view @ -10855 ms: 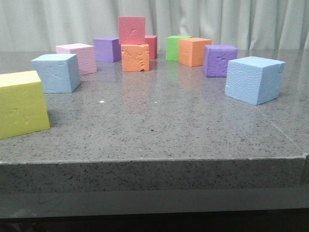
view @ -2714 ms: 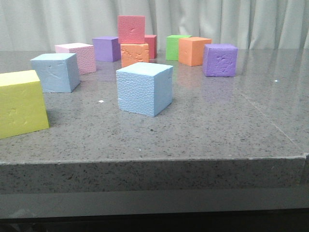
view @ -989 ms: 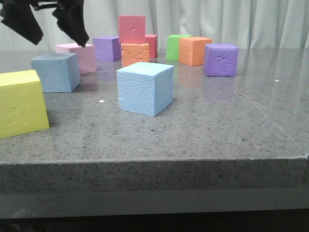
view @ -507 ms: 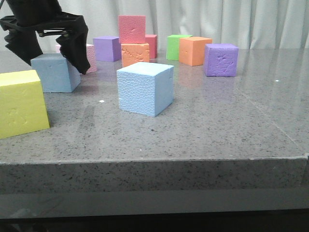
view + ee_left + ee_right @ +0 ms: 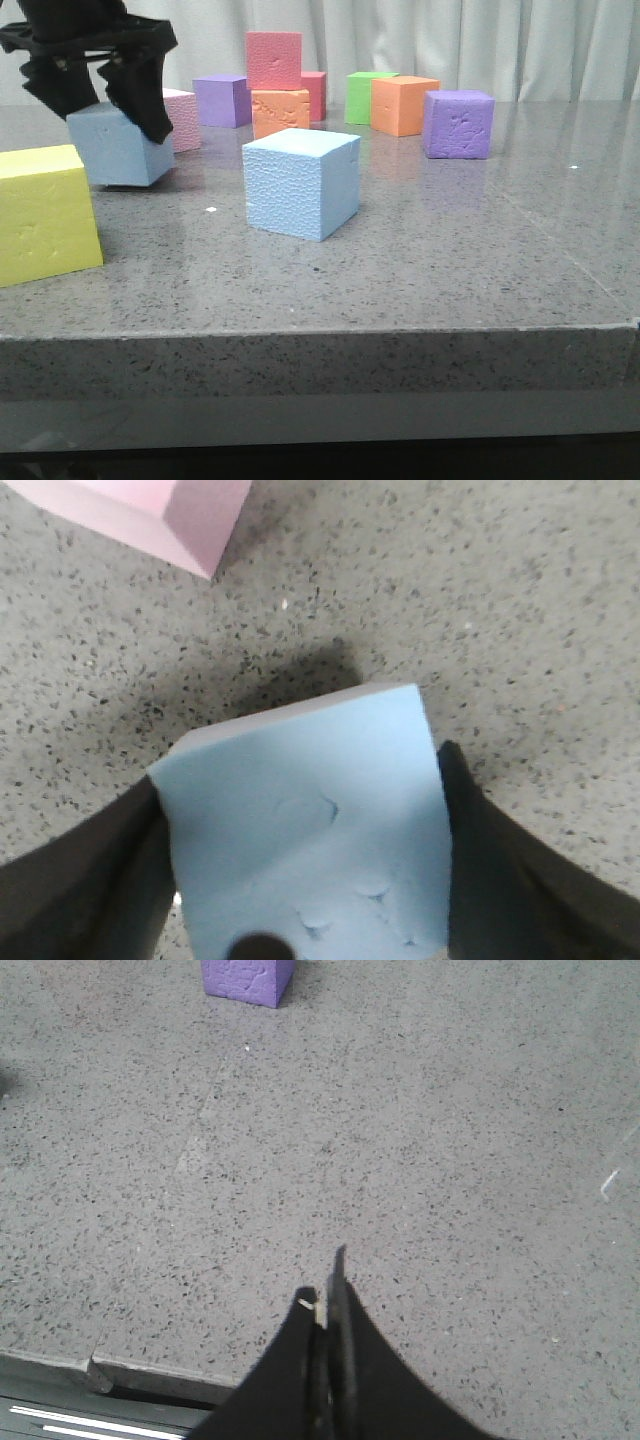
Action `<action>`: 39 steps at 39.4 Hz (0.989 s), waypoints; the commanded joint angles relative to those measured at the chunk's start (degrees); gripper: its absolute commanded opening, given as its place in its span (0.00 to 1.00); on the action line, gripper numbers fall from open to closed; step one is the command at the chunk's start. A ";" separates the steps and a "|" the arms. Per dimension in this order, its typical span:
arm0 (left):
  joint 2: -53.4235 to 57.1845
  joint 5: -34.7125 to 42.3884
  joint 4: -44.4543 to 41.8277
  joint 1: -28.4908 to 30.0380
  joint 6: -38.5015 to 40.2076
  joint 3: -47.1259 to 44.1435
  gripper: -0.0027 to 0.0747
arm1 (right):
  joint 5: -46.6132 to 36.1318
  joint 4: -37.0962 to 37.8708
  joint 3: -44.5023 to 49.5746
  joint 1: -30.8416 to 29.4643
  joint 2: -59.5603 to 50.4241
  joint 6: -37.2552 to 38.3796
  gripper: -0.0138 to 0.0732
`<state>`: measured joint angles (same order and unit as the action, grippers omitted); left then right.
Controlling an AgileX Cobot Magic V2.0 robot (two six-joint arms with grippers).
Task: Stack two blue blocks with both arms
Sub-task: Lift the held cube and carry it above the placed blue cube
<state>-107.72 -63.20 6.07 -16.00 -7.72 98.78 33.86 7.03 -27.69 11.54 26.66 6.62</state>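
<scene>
One sky-blue block (image 5: 300, 182) stands on the table near the middle. The other blue block (image 5: 112, 146) is at the left, tilted and a little off the table, between the fingers of my left gripper (image 5: 100, 95), which is shut on it. In the left wrist view this block (image 5: 310, 810) fills the gap between the two dark fingers (image 5: 500, 870), with its shadow on the table below. My right gripper (image 5: 324, 1300) is shut and empty, low over bare table near the front edge; it is out of the front view.
A yellow block (image 5: 42, 213) stands at the front left. A pink block (image 5: 180, 118) is just behind the held block, also in the left wrist view (image 5: 150, 510). Purple (image 5: 457, 124), orange (image 5: 402, 105), green, red and more blocks line the back.
My left gripper came down over the left blue block, closed on it and has lifted and tilted it slightly. The middle blue block has moved from the right to the middle.
</scene>
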 commanded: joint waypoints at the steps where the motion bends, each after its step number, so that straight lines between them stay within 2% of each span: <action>1: 3.38 -1.68 1.21 -0.38 -0.08 4.86 0.47 | -3.92 0.34 -1.54 -0.31 0.09 0.02 0.09; 10: 4.19 -9.78 3.10 -1.16 -0.08 12.25 0.47 | -4.08 0.34 -1.54 -0.31 0.09 0.02 0.09; 25: 7.34 -9.78 3.10 -8.12 0.32 13.29 0.47 | -4.17 0.34 -1.54 -0.31 0.09 0.02 0.09; 39: 8.33 -9.78 3.38 -17.30 0.32 13.29 0.47 | -4.07 0.34 -1.54 -0.31 0.09 0.02 0.09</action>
<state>-102.70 -71.87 8.26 -31.22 -7.75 110.18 33.86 7.03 -27.69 11.54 26.66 6.62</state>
